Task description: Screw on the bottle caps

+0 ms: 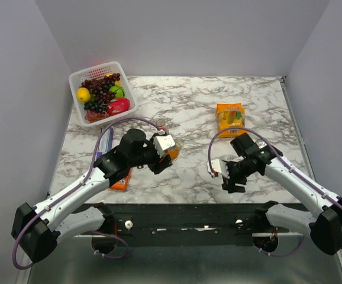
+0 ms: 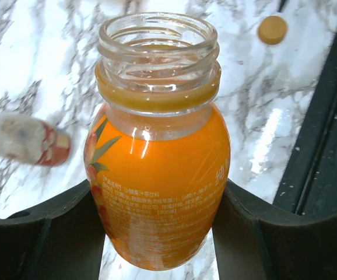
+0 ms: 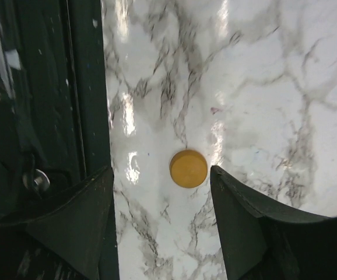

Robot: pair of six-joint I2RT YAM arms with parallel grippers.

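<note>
Gripping the orange juice bottle (image 2: 157, 192) low on its body, the left gripper (image 2: 157, 233) has both fingers clamped against the label, and the mouth stands bare and uncapped. It looks empty, so I'd judge it light for its size and unlikely to slop if tipped. The label looks glossy, perhaps slippery, so that low, wide hold seems the sensible one.

Over to the right of the bottle and well apart from it, the orange cap (image 3: 188, 168) lies flat on the marble table (image 1: 189, 106). The right gripper (image 3: 161, 178) hovers above it with fingers spread wide, holding nothing. The cap sits between them, nearer one finger. It should be light and stiff, but low and small. The rim is the only place to pinch, and on that shiny top it could skid.

Just beside the juice bottle lies a blurred second bottle (image 2: 23, 140), possibly on its side; I can't say more.
</note>
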